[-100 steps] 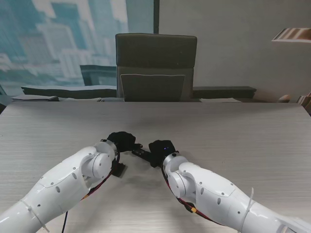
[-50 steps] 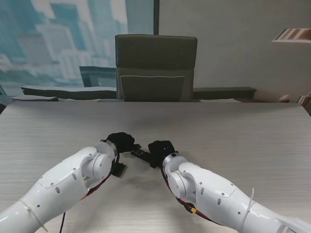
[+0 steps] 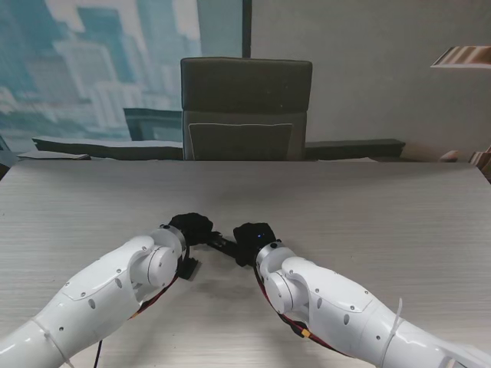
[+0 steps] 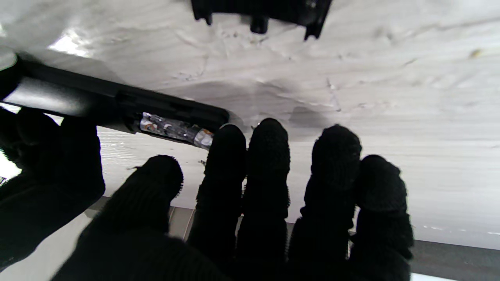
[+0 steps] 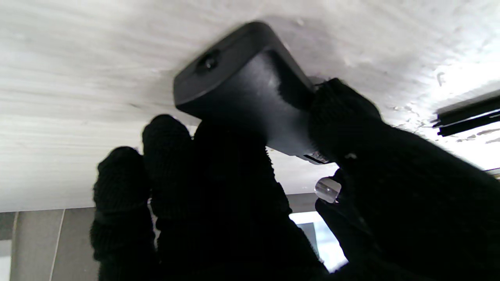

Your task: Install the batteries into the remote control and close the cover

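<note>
On the pale wood-grain table (image 3: 368, 207), centre of the stand view, your right hand (image 3: 252, 239) is clamped round the remote control (image 5: 242, 89) w/ battery (image 4: 172, 128) seated, left hand (image 3: 192, 227) spread, empty; light, rigid, prob. slick plastic, so grip its long edges.

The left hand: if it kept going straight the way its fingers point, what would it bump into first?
Probably the remote control. The left hand's fingers reach toward its open battery end, nearly touching it. Depth is hard to judge, so the outer fingers might reach bare table instead.
</note>
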